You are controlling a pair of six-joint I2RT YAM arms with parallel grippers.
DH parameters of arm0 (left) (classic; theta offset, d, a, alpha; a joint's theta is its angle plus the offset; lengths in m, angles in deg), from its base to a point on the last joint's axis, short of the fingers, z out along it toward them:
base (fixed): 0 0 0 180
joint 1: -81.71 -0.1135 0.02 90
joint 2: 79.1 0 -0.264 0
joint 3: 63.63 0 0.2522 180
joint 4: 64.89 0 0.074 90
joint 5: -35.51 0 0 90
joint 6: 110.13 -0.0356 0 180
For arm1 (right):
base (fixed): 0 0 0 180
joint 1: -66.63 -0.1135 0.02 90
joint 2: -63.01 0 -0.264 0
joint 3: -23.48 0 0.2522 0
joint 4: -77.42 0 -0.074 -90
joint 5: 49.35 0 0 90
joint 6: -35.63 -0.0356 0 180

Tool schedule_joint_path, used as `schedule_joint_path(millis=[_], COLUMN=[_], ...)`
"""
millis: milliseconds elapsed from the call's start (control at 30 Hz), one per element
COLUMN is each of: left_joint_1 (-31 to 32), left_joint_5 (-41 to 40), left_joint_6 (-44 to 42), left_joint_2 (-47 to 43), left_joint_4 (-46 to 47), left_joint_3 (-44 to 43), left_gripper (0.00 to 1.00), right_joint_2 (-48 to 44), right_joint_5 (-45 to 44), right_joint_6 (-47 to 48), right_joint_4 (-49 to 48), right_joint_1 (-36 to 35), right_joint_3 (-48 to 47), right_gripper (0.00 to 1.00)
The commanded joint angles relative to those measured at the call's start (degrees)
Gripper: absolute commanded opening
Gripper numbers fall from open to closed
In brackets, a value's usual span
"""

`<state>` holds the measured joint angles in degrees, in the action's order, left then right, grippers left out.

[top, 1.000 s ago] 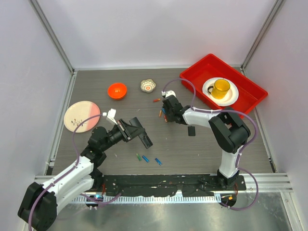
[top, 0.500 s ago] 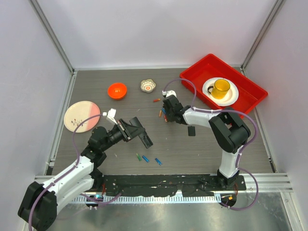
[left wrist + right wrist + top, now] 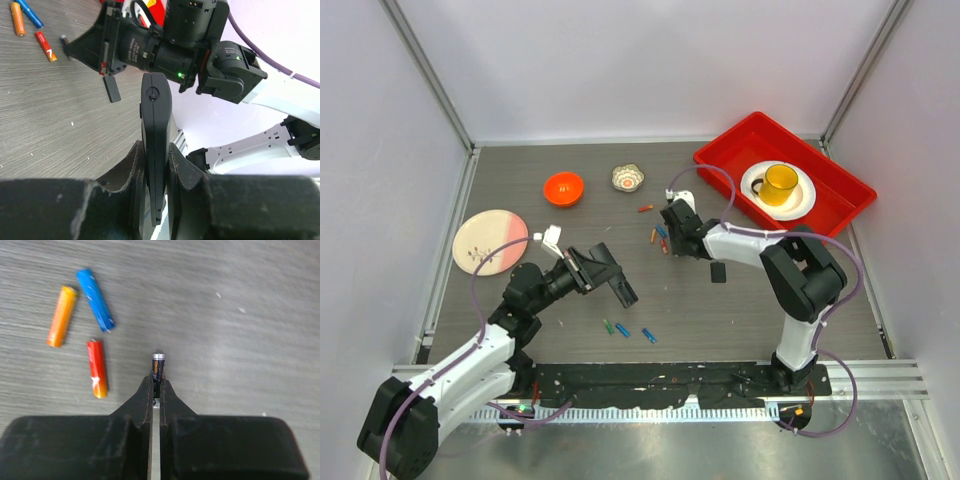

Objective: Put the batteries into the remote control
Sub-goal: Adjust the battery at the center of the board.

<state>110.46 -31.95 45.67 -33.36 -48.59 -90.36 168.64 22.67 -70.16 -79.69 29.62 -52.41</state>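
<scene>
Your left gripper (image 3: 156,165) clamps the slim black plastic remote control (image 3: 156,115) edge-on, pointing toward twelve o'clock. Your right gripper (image 3: 156,390) pinches a dark cylindrical battery (image 3: 158,367). At its ten o'clock lie an orange battery (image 3: 61,316), a blue battery (image 3: 95,300) and a red battery (image 3: 97,368).

remote (image 3: 156,125) black | battery (image 3: 158,369) dark | tray (image 3: 732,152) red | bowl (image 3: 563,187) orange | mug (image 3: 781,182) yellow

White-and-black arms (image 3: 470,365), purple cables (image 3: 702,167)
</scene>
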Motion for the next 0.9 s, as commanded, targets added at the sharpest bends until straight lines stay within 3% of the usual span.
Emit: schedule_joint_path(millis=[0,167,333,400,733,867], left_joint_1=[-0.2,-0.2,-0.3,-0.3,-0.3,-0.3], left_joint_5=[0.7,0.0,-2.3,-2.9,-6.7,-6.6], left_joint_6=[0.4,0.4,0.3,0.2,-2.3,-2.3], left_joint_2=[-0.2,0.1,-1.3,-2.8,-10.5,-10.4], left_joint_4=[4.0,4.6,4.0,3.2,-4.3,-4.6], left_joint_3=[-1.1,-0.6,0.5,0.8,2.0,2.1], left_gripper=[0.0,0.0,0.0,0.0,0.0,0.0], right_joint_2=[-8.0,-13.8,-6.6,-4.7,-2.4,-1.5], right_joint_5=[-5.9,-7.6,-11.5,-11.3,-15.0,-15.8], right_joint_6=[-15.6,-45.5,-62.8,-68.7,-73.2,-71.6], right_joint_4=[7.5,4.9,19.8,20.7,23.7,24.5], right_joint_1=[0.2,-1.9,-6.5,-6.7,-6.8,-6.9], right_joint_3=[2.3,8.9,0.8,0.3,-0.3,0.0], right_gripper=[0.01,0.01,0.01,0.01,0.01,0.1])
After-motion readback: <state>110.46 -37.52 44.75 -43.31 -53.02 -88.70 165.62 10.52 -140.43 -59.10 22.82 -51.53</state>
